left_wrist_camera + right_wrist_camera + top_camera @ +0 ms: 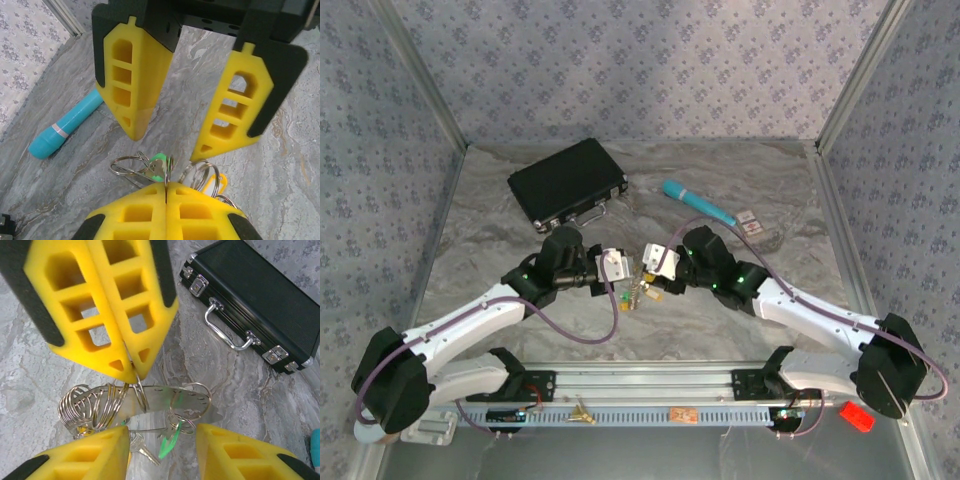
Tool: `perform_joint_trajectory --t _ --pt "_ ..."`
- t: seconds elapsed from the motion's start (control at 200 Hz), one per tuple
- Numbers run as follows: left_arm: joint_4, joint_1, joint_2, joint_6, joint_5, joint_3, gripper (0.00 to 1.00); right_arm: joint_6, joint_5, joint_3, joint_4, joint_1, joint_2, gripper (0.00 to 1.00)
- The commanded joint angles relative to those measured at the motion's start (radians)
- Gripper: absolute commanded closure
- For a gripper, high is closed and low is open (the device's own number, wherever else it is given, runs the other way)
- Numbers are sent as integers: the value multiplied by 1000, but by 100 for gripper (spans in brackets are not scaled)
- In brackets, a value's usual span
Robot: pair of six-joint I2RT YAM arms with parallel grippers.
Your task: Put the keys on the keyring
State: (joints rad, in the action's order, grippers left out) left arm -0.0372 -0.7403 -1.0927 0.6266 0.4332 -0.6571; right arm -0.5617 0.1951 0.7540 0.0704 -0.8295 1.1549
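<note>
Keyring (100,405) sits clamped at the very tips of the left gripper (132,376), fingers together on one wire loop. Coils bunch to one side of the tips and the thin loop runs off to the other. Green key (170,441) dangles just under that loop and looks threaded on, judging by how it hangs.

Right gripper (167,144) faces it head-on with jaws apart, the ring bundle just beyond its tips and not touched.

Step in hand, as I read it: the right gets a second hold so a key can be worked along the wire. To do it well, close on a single loop or the key head, not the whole bundle. The left should hold its clamp firm, and the pull should go slow and in line with the wire so it doesn't slip out.

Farther off, black case (255,300) lies beyond the left gripper and teal tool (65,125) lies off to the side of the right one, both well apart from the rings.
</note>
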Motion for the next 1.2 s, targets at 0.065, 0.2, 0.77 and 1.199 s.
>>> perform_joint_trajectory --t 0.065,0.2,0.77,1.199 --pt "-38 -5 17 -16 27 2 100 38 40 -7 -22 -18 -5 55" --pt "-46 -4 18 -19 26 4 100 58 46 -7 -34 -30 5 54" --pt "-40 -6 23 -19 59 7 100 40 68 6 -56 -9 7 75" --pt "-27 -7 18 -13 70 2 100 42 101 13 -70 -8 18 85"
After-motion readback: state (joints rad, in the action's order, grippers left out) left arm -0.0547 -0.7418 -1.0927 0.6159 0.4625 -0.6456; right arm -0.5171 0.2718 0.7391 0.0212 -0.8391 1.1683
